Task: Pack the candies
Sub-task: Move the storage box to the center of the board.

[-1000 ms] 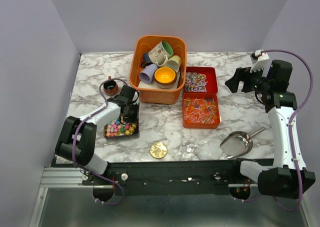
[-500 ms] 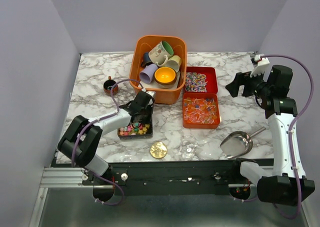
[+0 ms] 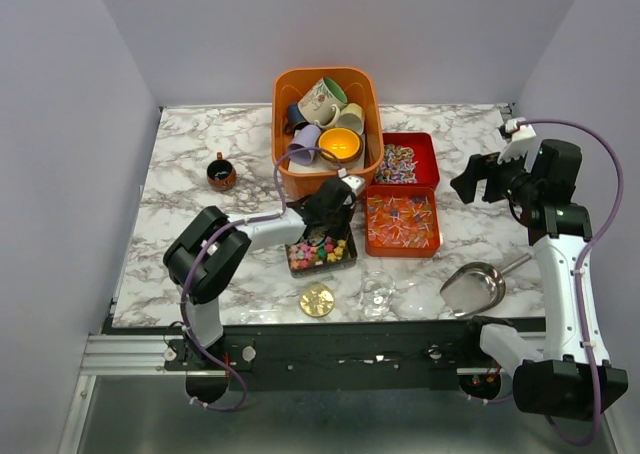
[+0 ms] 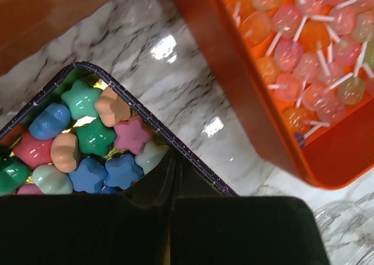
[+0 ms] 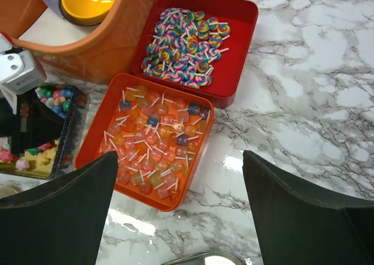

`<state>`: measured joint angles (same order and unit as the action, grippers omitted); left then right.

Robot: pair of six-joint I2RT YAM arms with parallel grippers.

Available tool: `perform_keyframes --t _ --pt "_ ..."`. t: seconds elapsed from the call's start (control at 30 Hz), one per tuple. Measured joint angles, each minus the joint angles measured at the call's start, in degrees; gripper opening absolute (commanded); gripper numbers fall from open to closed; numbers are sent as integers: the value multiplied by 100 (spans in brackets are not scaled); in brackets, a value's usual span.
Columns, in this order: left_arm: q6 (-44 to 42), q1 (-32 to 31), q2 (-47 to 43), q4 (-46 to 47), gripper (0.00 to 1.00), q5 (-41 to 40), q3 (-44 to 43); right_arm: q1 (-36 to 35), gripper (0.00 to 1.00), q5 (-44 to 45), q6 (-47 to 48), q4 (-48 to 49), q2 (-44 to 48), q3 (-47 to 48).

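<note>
Metal scoop (image 3: 472, 287) lies near. Left hand (image 4: 173, 201) pressed together on the dark tray (image 4: 175, 141) rim. Candies (image 3: 400, 220) at its 2 o'clock, in the orange tray (image 3: 402, 253): light, slick, likely better scooped than pinched. Right hand (image 3: 480, 177) spread, hovering.

My left jaws hide the dark tray's (image 4: 175, 141) near corner. The orange tray (image 4: 234, 90) runs off that view's right edge; the clear jar is cut off below.

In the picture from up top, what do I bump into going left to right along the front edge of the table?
gold disc → clear jar → metal scoop
</note>
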<state>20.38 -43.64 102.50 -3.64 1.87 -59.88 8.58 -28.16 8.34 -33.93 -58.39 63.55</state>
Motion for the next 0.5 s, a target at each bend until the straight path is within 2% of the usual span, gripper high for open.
perform_keyframes --t 0.37,0.47,0.5 --pt "-468 -39 374 678 8 -404 -706 0 93 66 168 -179 103 -142" --pt "-634 -24 365 708 16 -422 -693 0 94 68 179 -179 74 -142" --pt "-695 -20 339 726 24 -422 -667 0 94 68 181 -179 57 -142"
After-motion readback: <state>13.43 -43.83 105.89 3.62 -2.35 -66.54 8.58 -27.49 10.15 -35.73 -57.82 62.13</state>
